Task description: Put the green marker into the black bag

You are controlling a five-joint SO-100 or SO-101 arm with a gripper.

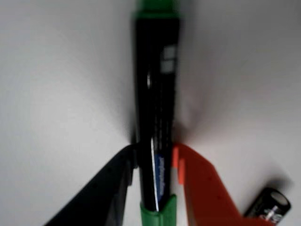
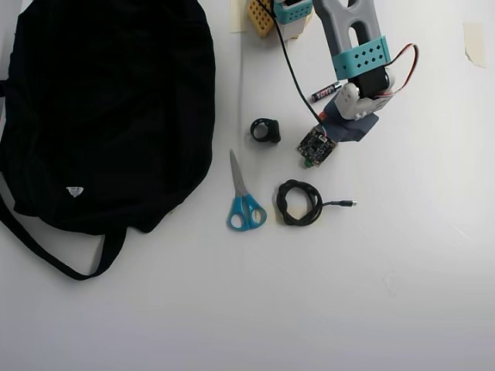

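Straddling marker (image 1: 157, 127) lengthwise between pincer (image 1: 155, 162) fingers, narrow, touching barrel, apparently gripped; near table's top edge; bag (image 2: 100, 108) far toward left edge in overhead view.

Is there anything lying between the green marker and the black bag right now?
Yes. In the overhead view a small black ring-shaped object lies on the table between the gripper, which has the green marker between its fingers in the wrist view, and the black bag. Scissors lie lower.

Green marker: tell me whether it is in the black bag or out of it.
Out. The wrist view shows the green marker between the gripper fingers, over bare table; overhead, the black bag lies apart at left.
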